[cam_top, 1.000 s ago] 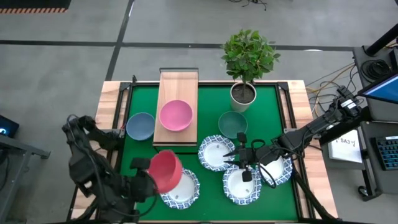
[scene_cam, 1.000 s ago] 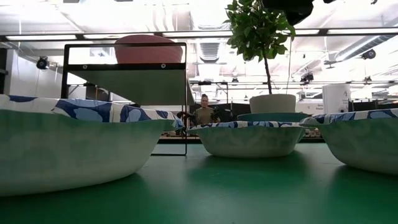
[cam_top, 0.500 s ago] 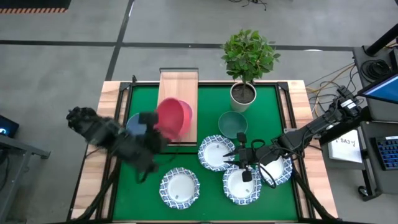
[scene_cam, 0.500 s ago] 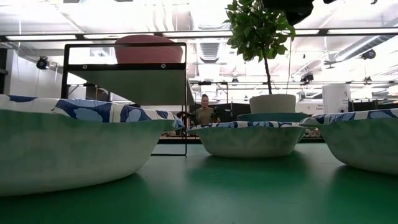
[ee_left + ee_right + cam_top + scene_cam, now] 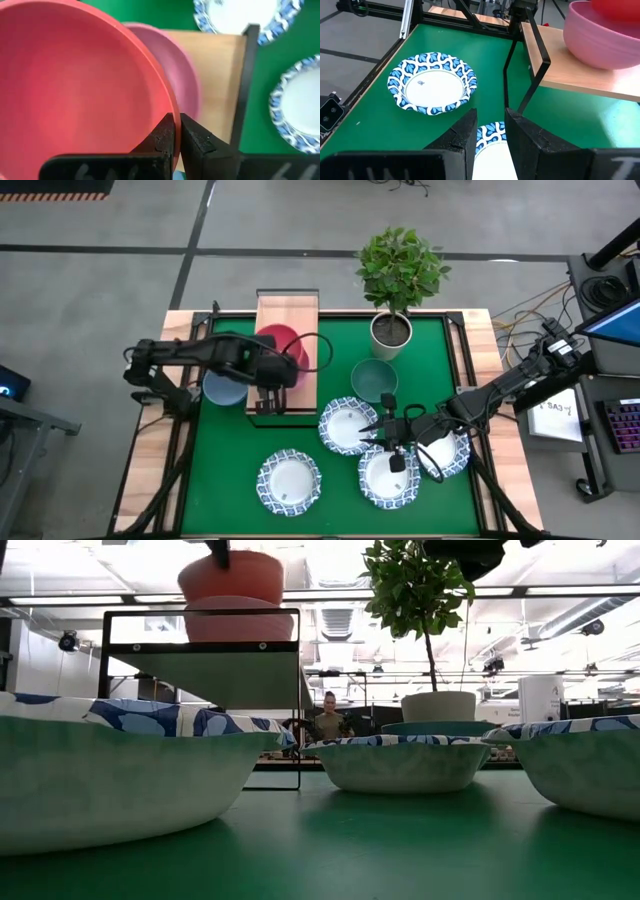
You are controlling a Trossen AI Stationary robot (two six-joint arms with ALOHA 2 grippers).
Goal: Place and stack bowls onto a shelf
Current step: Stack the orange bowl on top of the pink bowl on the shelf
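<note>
My left gripper (image 5: 268, 370) is over the shelf (image 5: 287, 310), shut on the red bowl (image 5: 283, 345). In the low view, the red bowl (image 5: 230, 575) sits directly above the pink bowl (image 5: 238, 620), which stands on the shelf board. The pink bowl (image 5: 186, 65) is mostly hidden under the red one. The blue bowl (image 5: 218, 388) and the teal bowl (image 5: 374, 380) rest on the green mat beside the shelf. Several white blue-rimmed bowls (image 5: 290, 483) sit nearer. My right gripper (image 5: 372, 430) hovers open over them, touching nothing. My left gripper pinches the red bowl's rim (image 5: 167, 102), one finger inside the bowl and one outside. The fingers (image 5: 218, 552) come from above, pointing down. The bowl is upright, its base about level with the pink bowl's rim. I cannot tell whether the two bowls touch.
A potted plant (image 5: 400, 270) in a white pot (image 5: 390, 330) stands at the mat's far edge, right of the shelf. The shelf's far half is bare board. A white bowl (image 5: 432, 82) lies ahead of my right gripper, with open mat around it.
My left gripper carried the red bowl from the table's near side, by a white bowl, toward the far edge and up over the shelf. The bowl was tilted on its side and now hangs upright over the pink bowl. The right arm stayed still.
</note>
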